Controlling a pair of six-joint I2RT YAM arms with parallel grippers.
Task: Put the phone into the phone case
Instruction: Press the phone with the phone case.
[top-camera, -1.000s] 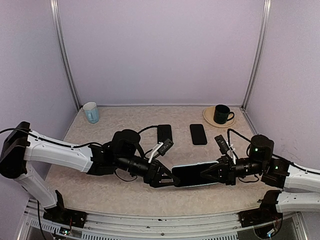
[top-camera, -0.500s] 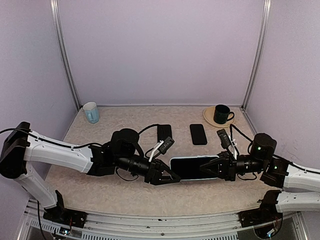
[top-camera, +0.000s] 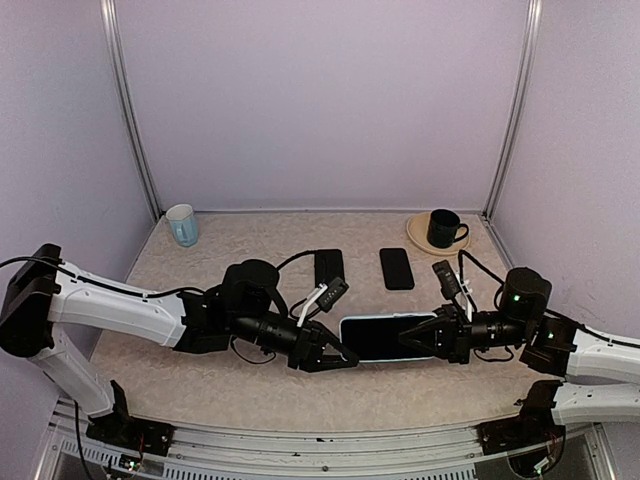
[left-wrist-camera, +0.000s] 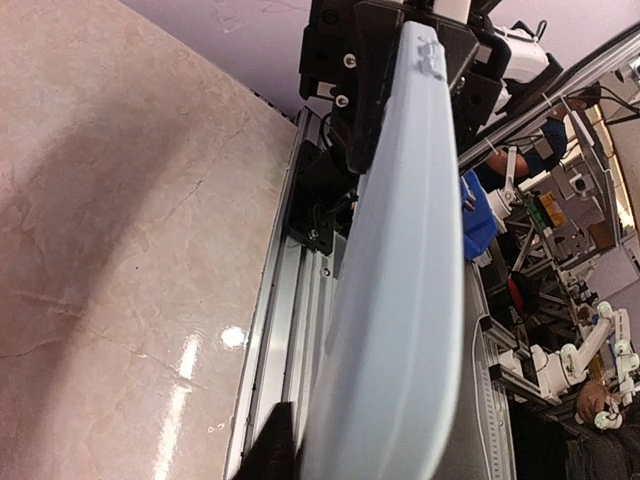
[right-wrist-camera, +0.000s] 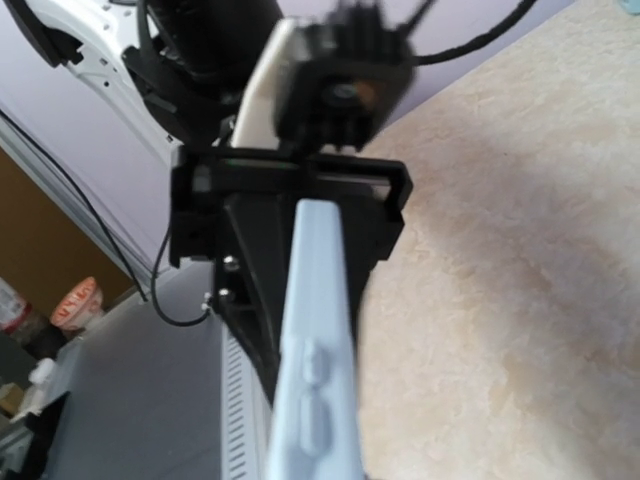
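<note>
I hold the pale blue phone case (top-camera: 385, 336) level above the bench (top-camera: 200, 380), between my two arms. My left pincer (top-camera: 338, 354) is partly open at its left end and my right pincer (top-camera: 412, 340) is clamped on its right end. Its dark face points to the front. From my right wrist I see its edge (right-wrist-camera: 315, 380) with the side buttons. The phone (top-camera: 397, 268) lies flat on the bench farther back, apart from the case, near another dark flat slab (top-camera: 328, 266). I cannot tell whether anything sits inside the case.
</note>
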